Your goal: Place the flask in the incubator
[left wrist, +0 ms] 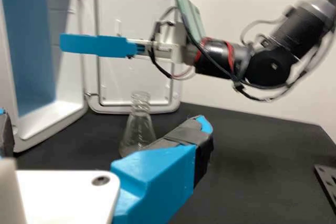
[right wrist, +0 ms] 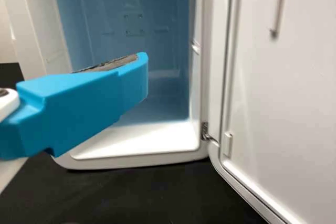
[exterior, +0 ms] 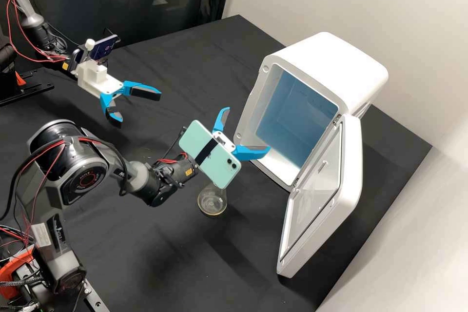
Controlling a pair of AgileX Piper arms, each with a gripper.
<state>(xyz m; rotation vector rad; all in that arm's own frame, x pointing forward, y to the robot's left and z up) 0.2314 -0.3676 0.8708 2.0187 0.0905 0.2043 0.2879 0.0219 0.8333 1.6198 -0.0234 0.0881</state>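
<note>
Two arms are over the black desk (exterior: 195, 58), with one flask and one incubator between them to deal with. The flask (exterior: 212, 201) is clear glass and stands upright on the desk, out toward the middle and just in front of the incubator's open mouth. It sits under the right arm's wrist, with nothing holding it.

The incubator (exterior: 331, 68) is a white box with a blue inside, set near the desk's right edge. Its door (exterior: 321, 195) is swung wide open toward the near edge.

The right arm stretches out high above the desk and nearly level from the near left corner, with a pale green phone (exterior: 209, 153) strapped across its wrist. The right claw (exterior: 246, 129) hangs in the air at the incubator's opening, its two blue fingers (right wrist: 79, 103) spread wide and empty.

The left arm comes in from the far left edge. The left claw (exterior: 139, 106) is raised above the desk, well apart from the flask, pointing toward it, also spread wide with nothing in it.
</note>
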